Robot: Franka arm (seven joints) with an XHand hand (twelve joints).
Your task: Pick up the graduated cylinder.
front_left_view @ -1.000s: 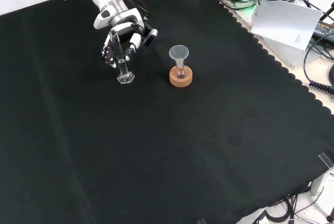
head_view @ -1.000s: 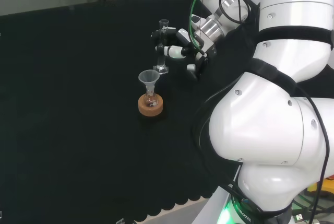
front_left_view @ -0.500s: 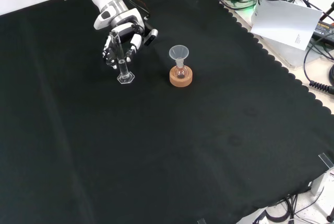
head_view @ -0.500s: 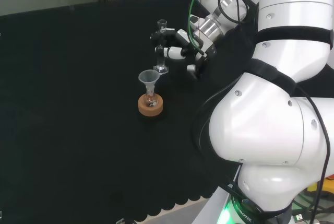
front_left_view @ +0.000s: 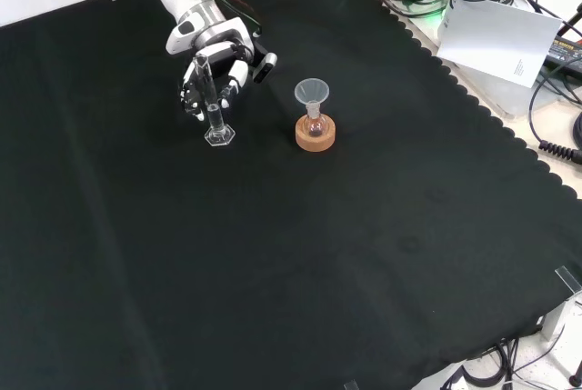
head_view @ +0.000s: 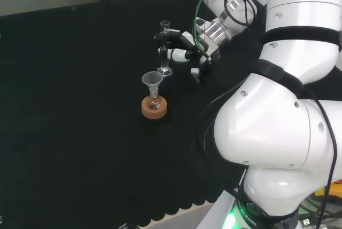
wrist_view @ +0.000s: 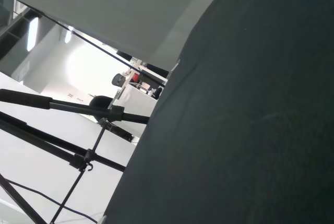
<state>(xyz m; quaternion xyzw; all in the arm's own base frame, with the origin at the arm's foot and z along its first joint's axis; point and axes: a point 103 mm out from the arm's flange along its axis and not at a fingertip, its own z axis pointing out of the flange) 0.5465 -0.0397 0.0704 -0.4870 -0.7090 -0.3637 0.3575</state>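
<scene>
Two glass pieces stand on my black cloth (front_left_view: 382, 226): in the front view, the graduated cylinder (front_left_view: 212, 110) at left, upright, and a funnel-topped flask (front_left_view: 314, 110) on its cork ring (front_left_view: 316, 134) to its right. I see the hand (front_left_view: 211, 70) with fingers curled round the cylinder's upper part.

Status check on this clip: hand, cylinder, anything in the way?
Hand curled round the clear glass graduated cylinder. Cylinder upright, base at the black cloth. Small flask with clear funnel on cork ring stands apart, not blocking.
</scene>
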